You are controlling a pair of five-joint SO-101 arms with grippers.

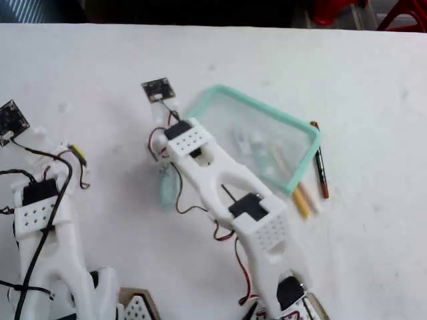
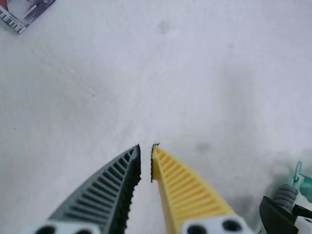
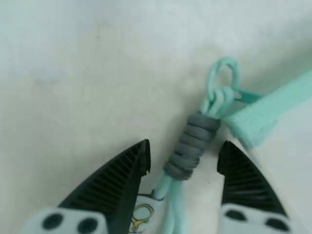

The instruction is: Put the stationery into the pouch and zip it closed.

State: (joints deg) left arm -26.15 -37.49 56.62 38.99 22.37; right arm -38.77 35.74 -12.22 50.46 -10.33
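Teal-edged, the pouch (image 1: pixel 267 112) lies on the tabletop (image 1: pixel 373 80), a brown pen (image 1: pixel 320 160) just beside its short edge and a yellow pencil (image 1: pixel 300 202) at that corner (in or under, we cannot tell). At the pouch's opposite corner our right tool (image 3: pixel 185 146) stands wide, straddling the pull cord (image 3: pixel 194 139) without pinching it. Well apart from the pouch, the left tool (image 2: pixel 146 147) is narrowed to a slit, empty.

Overhead over table (image 1: pixel 347 67); wrist cameras close (facing down)
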